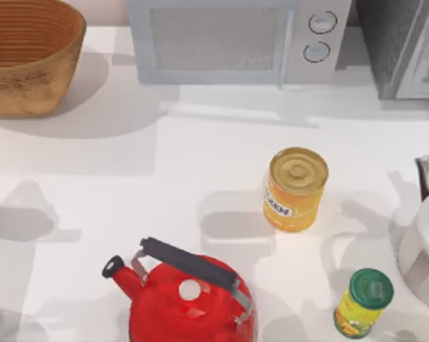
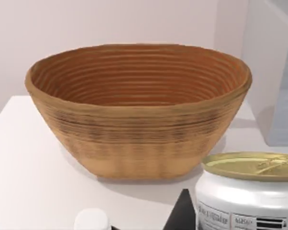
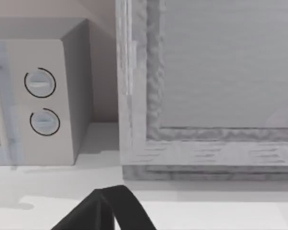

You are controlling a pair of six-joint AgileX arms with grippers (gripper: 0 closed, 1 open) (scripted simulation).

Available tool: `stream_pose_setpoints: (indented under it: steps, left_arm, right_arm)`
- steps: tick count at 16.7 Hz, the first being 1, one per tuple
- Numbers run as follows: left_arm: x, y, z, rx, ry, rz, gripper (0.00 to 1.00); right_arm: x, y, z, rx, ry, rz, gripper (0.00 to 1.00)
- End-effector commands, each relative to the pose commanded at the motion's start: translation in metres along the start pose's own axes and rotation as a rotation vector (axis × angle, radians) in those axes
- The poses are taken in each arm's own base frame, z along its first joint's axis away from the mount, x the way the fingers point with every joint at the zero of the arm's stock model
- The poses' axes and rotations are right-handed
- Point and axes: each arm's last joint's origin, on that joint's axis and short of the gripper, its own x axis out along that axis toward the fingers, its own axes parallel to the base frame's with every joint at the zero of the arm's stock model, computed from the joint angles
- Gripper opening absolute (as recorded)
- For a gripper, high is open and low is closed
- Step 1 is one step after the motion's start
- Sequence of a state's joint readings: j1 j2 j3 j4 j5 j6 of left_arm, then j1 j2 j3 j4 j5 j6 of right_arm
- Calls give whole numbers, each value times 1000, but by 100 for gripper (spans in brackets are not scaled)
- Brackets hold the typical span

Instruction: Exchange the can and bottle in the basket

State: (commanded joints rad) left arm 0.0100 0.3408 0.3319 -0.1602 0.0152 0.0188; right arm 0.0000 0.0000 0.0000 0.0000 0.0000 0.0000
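Note:
The woven tan basket [image 1: 29, 60] stands at the table's far left corner. In the left wrist view the basket [image 2: 139, 115] is upright just ahead, and the part of its inside that I see holds nothing. The yellow can [image 1: 295, 189] stands upright on the table, right of centre and far from the basket. The bottle is out of view but for its white cap. A dark tip of my left gripper [image 2: 182, 216] shows a short way in front of the basket. My right gripper [image 3: 105, 213] is a dark wedge low over the table, facing the back wall.
A white tin with a gold lid [image 2: 249, 196] stands close beside my left gripper, with a small white rounded top [image 2: 92, 221] nearby. A red kettle [image 1: 186, 296] and a green-lidded yellow container [image 1: 363, 303] stand at the front. A microwave [image 1: 236, 39] and a grey cabinet [image 1: 407, 46] line the back.

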Motion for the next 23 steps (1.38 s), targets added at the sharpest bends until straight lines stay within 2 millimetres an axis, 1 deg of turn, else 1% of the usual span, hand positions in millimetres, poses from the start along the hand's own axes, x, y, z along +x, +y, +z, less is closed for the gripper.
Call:
stream_pose_setpoints:
  steps: [2, 4, 6, 8, 14, 16, 20, 23]
  left_arm:
    - [-5, -1, -31, -4, -70, 2, 0]
    - [-4, -2, -54, -9, -123, 4, 0]
    - [-3, -2, -67, -13, -157, 6, 0]
    - [-2, -2, -71, -14, -169, 6, 0]
    - [-2, -2, -71, -12, -163, 7, 0]
    - [-2, -3, -63, 0, -164, -18, 0]
    - [2, -8, -33, 38, -172, -130, 0]
    - [12, -12, -6, 68, -185, -233, 0]
  right_arm:
    - [0, 0, 0, 0, 0, 0, 100]
    - [0, 0, 0, 0, 0, 0, 100]
    - [0, 0, 0, 0, 0, 0, 100]
    - [0, 0, 0, 0, 0, 0, 100]
    - [0, 0, 0, 0, 0, 0, 100]
    - [0, 0, 0, 0, 0, 0, 100]
    - [0, 0, 0, 0, 0, 0, 100]
    - [0, 0, 0, 0, 0, 0, 100]
